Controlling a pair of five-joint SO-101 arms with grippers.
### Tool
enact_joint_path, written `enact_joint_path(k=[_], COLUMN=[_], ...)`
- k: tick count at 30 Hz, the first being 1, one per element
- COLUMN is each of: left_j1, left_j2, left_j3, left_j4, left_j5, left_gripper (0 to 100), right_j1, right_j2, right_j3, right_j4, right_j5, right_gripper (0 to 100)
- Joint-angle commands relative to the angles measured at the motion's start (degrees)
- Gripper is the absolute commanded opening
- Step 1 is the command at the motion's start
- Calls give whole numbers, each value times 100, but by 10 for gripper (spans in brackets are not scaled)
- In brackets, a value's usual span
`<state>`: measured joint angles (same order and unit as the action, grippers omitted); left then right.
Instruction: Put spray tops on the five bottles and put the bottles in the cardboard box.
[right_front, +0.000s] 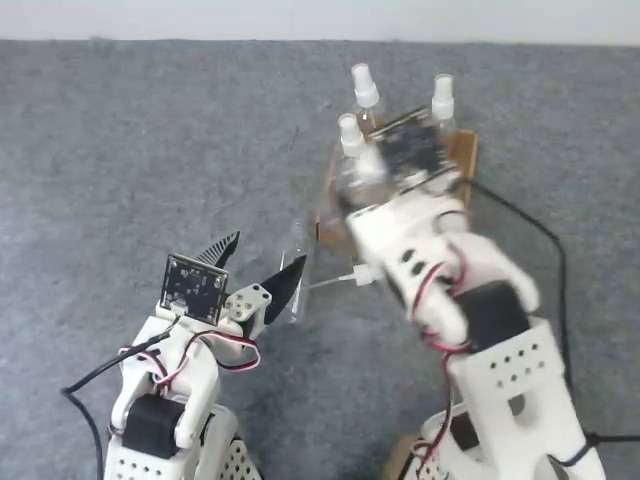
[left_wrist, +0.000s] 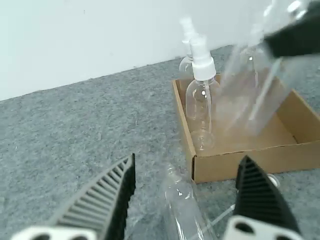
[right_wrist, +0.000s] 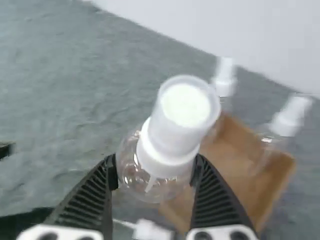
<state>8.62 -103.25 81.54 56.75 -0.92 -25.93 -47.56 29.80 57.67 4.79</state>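
My right gripper (right_wrist: 155, 162) is shut on a clear bottle (right_wrist: 172, 132) with a white spray top, held above the cardboard box (right_wrist: 240, 165). From the left wrist that bottle (left_wrist: 245, 95) hangs tilted over the box (left_wrist: 240, 160). In the high view three capped bottles (right_front: 365, 90) (right_front: 443, 95) (right_front: 350, 135) rise from the box (right_front: 462, 150), partly under the right arm (right_front: 430, 250). An uncapped bottle (right_front: 297, 270) (left_wrist: 187, 210) lies on the carpet between the fingers of my open left gripper (right_front: 268, 250) (left_wrist: 189, 162). A loose spray top (right_front: 358, 275) lies beside it.
Grey carpet covers the table, with open room to the left of the box (right_front: 150, 150). A black cable (right_front: 540, 235) curves along the right of the box. A white wall runs behind the far edge.
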Motion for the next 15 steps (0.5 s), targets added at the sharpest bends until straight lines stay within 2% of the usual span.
enact_joint_path(k=[1,8,15], left_j1=[26,26,26], left_j2=[-70,-88,-88], left_j3=[-4,75,92], left_j4=[-79,-114,-114], left_j5=[-18,-26,-35], left_gripper=[298,298,298], right_j1=[998,1789,2000], right_j2=[-233,295,1516], right_j3=[-378,-255,-255], right_j4=[4,-453,-1165], right_j5=[457,492,448], right_gripper=[6,6,6])
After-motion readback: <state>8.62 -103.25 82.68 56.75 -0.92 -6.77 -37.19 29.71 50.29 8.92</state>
